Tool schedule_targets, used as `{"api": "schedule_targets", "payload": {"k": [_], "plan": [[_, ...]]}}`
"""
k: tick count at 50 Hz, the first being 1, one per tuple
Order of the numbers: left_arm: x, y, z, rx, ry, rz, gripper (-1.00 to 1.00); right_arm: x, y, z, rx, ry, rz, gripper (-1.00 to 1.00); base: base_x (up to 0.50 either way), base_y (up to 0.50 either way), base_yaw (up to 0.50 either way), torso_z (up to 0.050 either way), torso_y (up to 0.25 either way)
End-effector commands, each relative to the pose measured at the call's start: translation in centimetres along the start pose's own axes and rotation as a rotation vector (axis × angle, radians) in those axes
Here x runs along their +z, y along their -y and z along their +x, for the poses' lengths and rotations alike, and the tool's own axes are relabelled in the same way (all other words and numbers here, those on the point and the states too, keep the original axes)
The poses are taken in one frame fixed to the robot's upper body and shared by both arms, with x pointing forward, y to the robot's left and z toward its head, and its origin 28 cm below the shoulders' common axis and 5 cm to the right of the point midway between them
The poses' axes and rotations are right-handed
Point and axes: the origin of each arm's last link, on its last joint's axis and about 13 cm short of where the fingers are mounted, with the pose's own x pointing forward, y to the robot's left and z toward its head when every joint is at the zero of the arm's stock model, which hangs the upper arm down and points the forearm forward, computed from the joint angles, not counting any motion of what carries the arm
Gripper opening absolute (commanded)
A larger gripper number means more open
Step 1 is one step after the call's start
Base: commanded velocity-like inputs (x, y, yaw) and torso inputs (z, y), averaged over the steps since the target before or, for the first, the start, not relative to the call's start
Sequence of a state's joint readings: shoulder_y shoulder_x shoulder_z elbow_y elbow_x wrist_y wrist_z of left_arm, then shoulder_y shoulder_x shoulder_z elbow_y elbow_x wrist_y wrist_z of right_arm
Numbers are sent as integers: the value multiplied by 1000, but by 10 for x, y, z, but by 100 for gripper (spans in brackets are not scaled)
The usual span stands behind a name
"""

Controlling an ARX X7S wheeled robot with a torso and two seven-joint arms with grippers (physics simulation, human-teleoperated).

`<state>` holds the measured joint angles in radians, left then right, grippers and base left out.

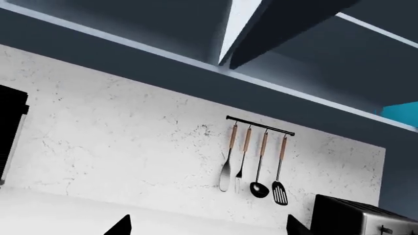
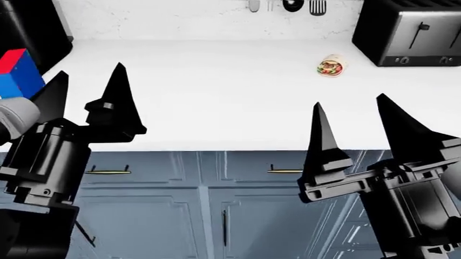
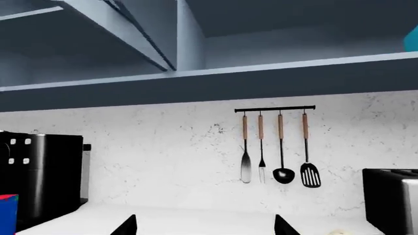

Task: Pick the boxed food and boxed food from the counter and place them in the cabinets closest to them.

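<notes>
Wide smooth white counter (image 2: 216, 91), spanning the head view above blue-grey base cabinets with brass handles (image 2: 209, 189). Open dark blue upper cabinets (image 3: 196, 44), overhead on the speckled white wall. Black-and-silver toaster (image 2: 407, 32), far right corner of the counter. My left pincer (image 2: 86, 91), black, prongs spread wide, holding nothing, raised before the counter's front edge. My right pincer (image 2: 353, 127), likewise wide and empty. Blue-and-red box (image 2: 18, 73), on the counter's left end, just beside my left pincer. Thin cyan slab (image 1: 400, 113), on the upper cabinet shelf. Black rail of four wood-handled utensils (image 3: 275, 147). Cut tortilla wrap (image 2: 331, 66), near the toaster.
</notes>
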<state>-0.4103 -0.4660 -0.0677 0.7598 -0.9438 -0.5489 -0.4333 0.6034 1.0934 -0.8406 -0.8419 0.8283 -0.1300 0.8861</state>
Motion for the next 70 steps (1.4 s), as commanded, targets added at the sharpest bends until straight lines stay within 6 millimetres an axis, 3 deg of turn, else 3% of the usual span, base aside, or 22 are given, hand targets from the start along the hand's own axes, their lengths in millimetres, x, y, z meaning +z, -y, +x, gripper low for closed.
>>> {"api": "schedule_targets", "payload": {"k": [1,70], "plan": [[1,0,-1,-4,2,0,100,0,-1,-1,5,0,-6,100,98,499,0,0,0],[2,0,-1,-12,0,-1,100,3,-5,-4,24,38,-42,100,79,499,0,0,0]]}}
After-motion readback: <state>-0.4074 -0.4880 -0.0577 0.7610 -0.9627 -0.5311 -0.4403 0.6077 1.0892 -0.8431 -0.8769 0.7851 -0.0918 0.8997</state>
